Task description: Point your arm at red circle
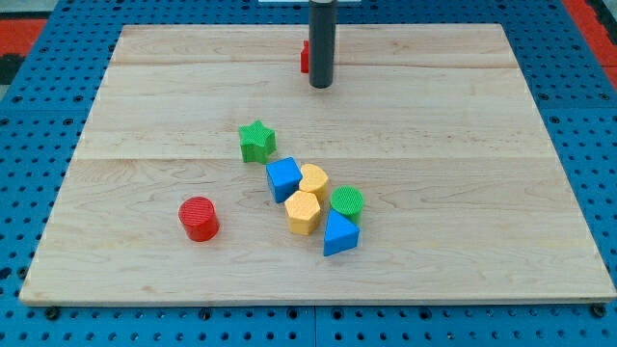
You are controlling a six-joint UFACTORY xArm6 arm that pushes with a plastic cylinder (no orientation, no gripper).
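The red circle (200, 218) is a short red cylinder standing at the lower left of the wooden board (453, 173). My tip (320, 86) is at the end of the dark rod near the view's top centre, far up and to the right of the red circle. A second red block (304, 56) is mostly hidden just left of and behind the rod; its shape cannot be made out.
A green star (256, 141) lies near the middle. Below it to the right sits a cluster: blue cube (283, 178), yellow block (313, 179), yellow hexagon (303, 212), green circle (347, 202), blue triangle (339, 234). A blue pegboard surrounds the board.
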